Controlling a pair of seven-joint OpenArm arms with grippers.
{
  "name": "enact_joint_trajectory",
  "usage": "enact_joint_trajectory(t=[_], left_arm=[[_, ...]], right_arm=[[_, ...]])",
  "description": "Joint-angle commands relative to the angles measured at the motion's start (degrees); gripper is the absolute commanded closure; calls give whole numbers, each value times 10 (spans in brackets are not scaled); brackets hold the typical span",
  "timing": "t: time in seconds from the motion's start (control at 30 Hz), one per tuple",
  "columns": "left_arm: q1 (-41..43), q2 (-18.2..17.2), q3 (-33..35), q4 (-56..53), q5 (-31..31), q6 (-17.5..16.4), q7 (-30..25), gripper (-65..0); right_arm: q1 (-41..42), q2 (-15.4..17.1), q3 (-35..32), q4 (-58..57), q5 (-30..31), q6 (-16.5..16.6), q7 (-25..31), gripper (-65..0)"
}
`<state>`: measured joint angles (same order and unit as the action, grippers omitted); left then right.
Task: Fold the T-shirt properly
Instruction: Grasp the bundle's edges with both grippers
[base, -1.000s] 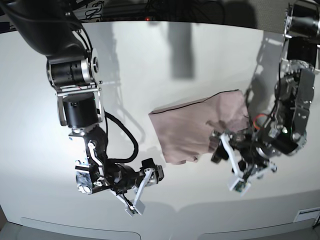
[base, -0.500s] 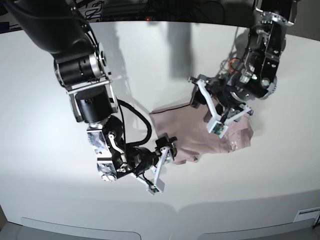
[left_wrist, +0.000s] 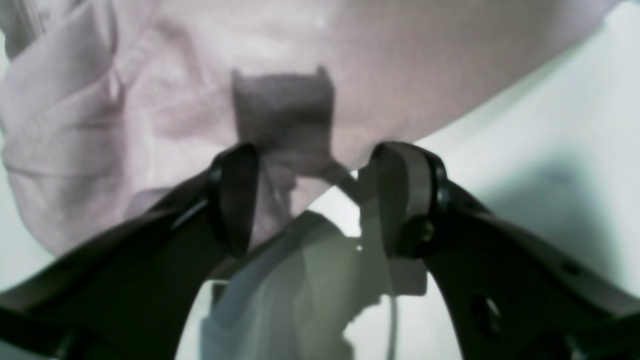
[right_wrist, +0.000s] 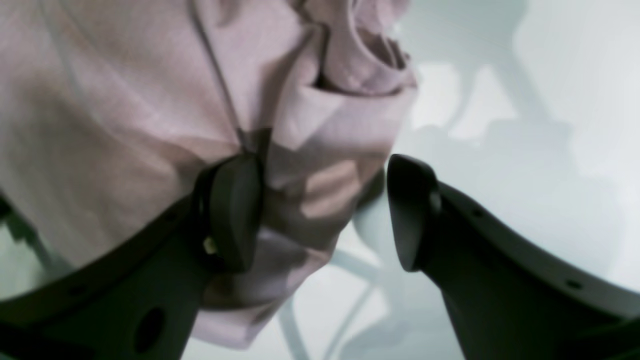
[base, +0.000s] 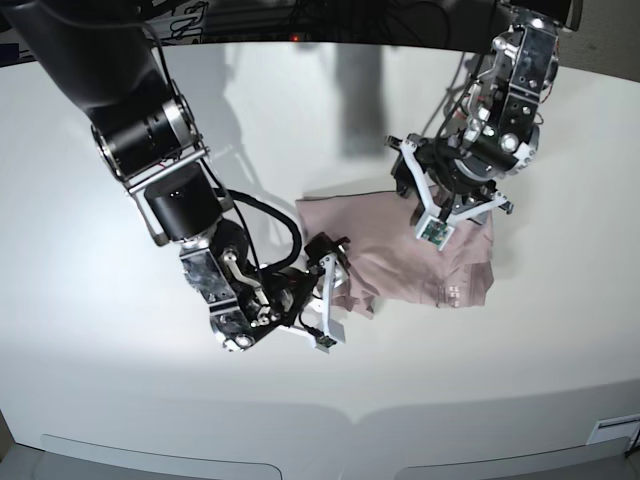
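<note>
Risking a dragged fold: the right end effector (base: 328, 300), at the left of the base view, stands with jaws spread at the near-left corner of the T-shirt (base: 400, 255), one finger (right_wrist: 230, 210) lying over the cloth and the other finger (right_wrist: 410, 210) over bare counter (base: 120, 400). Nothing is pinched. If it closes from here, it may catch only the loose bunched layers at that corner and pull the stack askew.

The T-shirt lies partly folded, mid-counter, between the two arms. Its long axis runs left to right in the base view, tilted slightly, straight dark-edged hem toward the back, rumpled end at the right.

The left end effector (base: 440, 195), at the right, hovers with jaws apart over the far-right edge. The left wrist view shows cloth edge between the fingers (left_wrist: 235, 200), unclamped. Whether they touch it I cannot tell. Risk: uneven grips by the two arms would twist the fold; thin cotton slips easily.
</note>
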<state>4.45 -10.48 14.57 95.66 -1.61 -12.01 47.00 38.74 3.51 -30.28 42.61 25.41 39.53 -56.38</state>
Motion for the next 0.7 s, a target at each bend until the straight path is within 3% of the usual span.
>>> enact_joint_trajectory(t=[0.0, 0.37, 0.67], left_arm=[[-8, -2, -3, 5, 3, 1, -19, -369], [-53, -2, -3, -105, 27, 8, -42, -369], [-102, -2, -3, -131, 27, 14, -51, -369]], right_arm=[[17, 4, -3, 8, 12, 5, -21, -392], [17, 48, -6, 19, 152, 5, -133, -392], [15, 50, -6, 20, 261, 5, -227, -392]])
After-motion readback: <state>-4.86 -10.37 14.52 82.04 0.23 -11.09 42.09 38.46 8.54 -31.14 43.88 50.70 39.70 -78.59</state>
